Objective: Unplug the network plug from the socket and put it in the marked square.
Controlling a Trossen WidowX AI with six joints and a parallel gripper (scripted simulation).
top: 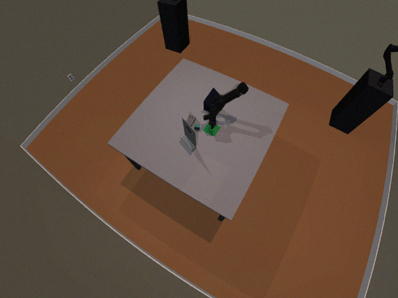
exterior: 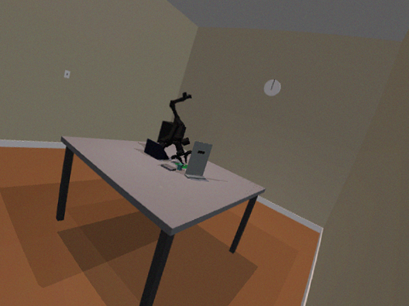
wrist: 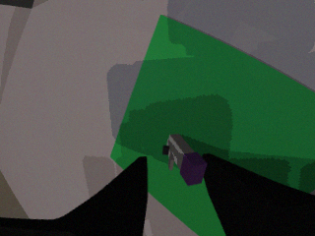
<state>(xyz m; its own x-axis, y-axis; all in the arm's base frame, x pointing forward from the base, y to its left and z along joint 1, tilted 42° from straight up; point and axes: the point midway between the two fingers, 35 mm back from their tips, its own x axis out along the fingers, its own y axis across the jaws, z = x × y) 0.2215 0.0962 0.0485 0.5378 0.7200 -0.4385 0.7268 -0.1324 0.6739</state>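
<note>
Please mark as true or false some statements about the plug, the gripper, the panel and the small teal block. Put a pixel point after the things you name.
1. The plug [wrist: 186, 159] is out of the panel [top: 188, 133] [exterior: 197, 162]. True.
2. The gripper [top: 212, 127] [exterior: 185, 162] [wrist: 175, 163] is shut on the plug. False: its fingers stand apart, with a gap beside the plug.
3. The panel stands upright. True.
4. The teal block [top: 197, 127] [exterior: 179, 166] is inside the marked square [top: 215, 131] [exterior: 185, 166] [wrist: 197, 79]. False: it is between square and panel.
</note>
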